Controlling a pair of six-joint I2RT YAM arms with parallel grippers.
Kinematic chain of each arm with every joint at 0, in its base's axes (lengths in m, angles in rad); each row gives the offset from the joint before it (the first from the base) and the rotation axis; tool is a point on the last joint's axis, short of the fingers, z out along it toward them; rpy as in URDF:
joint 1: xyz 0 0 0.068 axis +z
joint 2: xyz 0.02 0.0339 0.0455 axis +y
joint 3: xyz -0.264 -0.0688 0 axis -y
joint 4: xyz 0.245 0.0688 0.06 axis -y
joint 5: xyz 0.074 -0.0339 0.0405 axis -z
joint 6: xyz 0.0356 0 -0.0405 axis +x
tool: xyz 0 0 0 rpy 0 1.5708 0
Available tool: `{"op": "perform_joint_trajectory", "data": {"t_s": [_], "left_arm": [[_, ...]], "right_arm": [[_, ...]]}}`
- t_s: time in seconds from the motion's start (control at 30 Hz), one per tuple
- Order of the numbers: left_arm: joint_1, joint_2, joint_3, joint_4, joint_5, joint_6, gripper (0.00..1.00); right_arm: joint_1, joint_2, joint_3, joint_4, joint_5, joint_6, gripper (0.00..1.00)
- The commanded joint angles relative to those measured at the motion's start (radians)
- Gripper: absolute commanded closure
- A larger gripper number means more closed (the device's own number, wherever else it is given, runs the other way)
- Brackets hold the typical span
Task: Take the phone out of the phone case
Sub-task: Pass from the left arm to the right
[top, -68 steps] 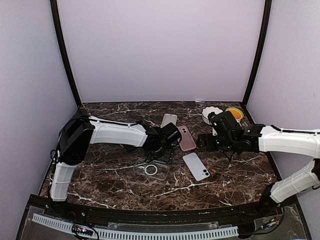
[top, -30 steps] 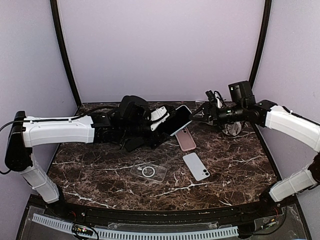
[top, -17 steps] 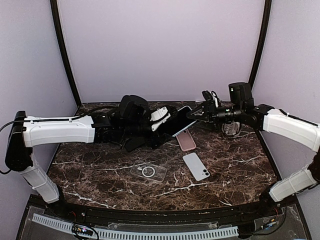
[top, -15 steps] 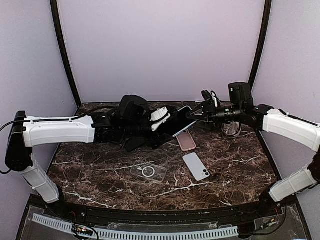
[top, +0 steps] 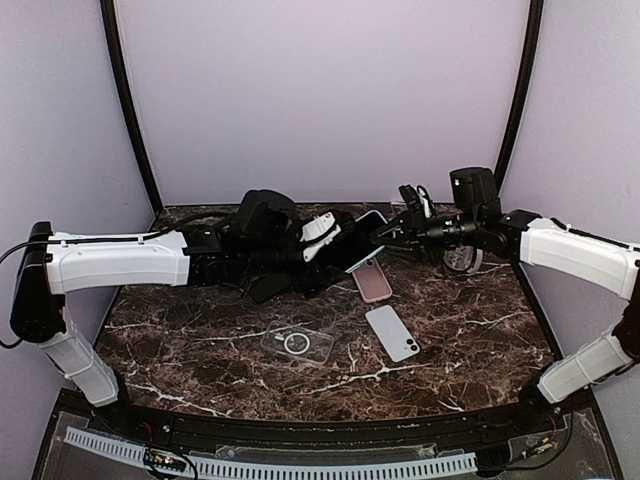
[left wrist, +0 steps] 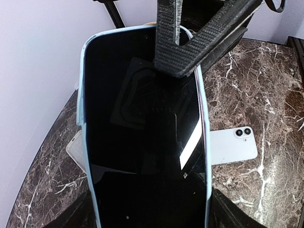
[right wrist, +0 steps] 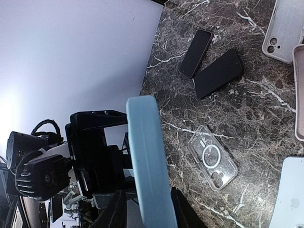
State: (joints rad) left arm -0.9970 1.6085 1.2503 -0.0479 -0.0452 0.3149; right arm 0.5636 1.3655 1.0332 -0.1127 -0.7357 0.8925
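The phone (left wrist: 142, 142), inside its light-blue phone case (right wrist: 146, 156), is held raised above the table (top: 200, 340) by the left gripper (top: 338, 250), whose jaws are clamped on its lower end. The upper end is between the closing jaws of the right gripper (top: 386, 232).

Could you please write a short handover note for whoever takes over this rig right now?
Grippers: the left gripper is shut on the phone, holding it above the table. The right gripper has its fingers on either side of the top end of the light-blue case; a firm clamp cannot be confirmed.
Done: the cased phone is lifted between the arms.
Left: the phone is not yet out; pull the case off.
Also on the table: clear case, pink case, pale phone.
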Motion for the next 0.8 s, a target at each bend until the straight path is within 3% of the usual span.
{"op": "perform_joint_trajectory", "data": {"t_s": [0.0,0.13,0.27,0.33,0.4,0.47,0.57,0.77], "left_arm": [[-0.001,-0.018,-0.008,0.072,0.008,0.019,0.62],[-0.006,-0.017,-0.016,0.072,0.003,0.039,0.63],[-0.01,-0.022,-0.025,0.078,-0.003,0.056,0.63],[-0.011,-0.023,-0.026,0.069,0.007,0.069,0.56],[-0.011,-0.027,-0.023,0.043,0.029,0.087,0.19],[-0.011,-0.036,-0.019,-0.002,0.069,0.103,0.03],[-0.011,-0.06,-0.023,-0.035,0.078,0.121,0.01],[-0.01,-0.1,-0.015,-0.098,0.042,0.171,0.01]], "right_arm": [[0.012,0.007,-0.016,0.076,0.026,0.006,0.71],[0.012,0.013,-0.032,0.103,0.038,0.021,0.78],[0.018,0.021,-0.055,0.139,0.028,0.027,1.0],[0.019,0.023,-0.059,0.145,0.015,0.008,1.0],[0.019,0.023,-0.043,0.121,0.015,-0.046,1.0],[0.019,0.026,-0.006,0.059,0.03,-0.128,1.0],[0.019,0.039,0.069,-0.078,0.123,-0.283,1.0],[0.028,0.039,0.124,-0.1,0.258,-0.466,1.0]]}}
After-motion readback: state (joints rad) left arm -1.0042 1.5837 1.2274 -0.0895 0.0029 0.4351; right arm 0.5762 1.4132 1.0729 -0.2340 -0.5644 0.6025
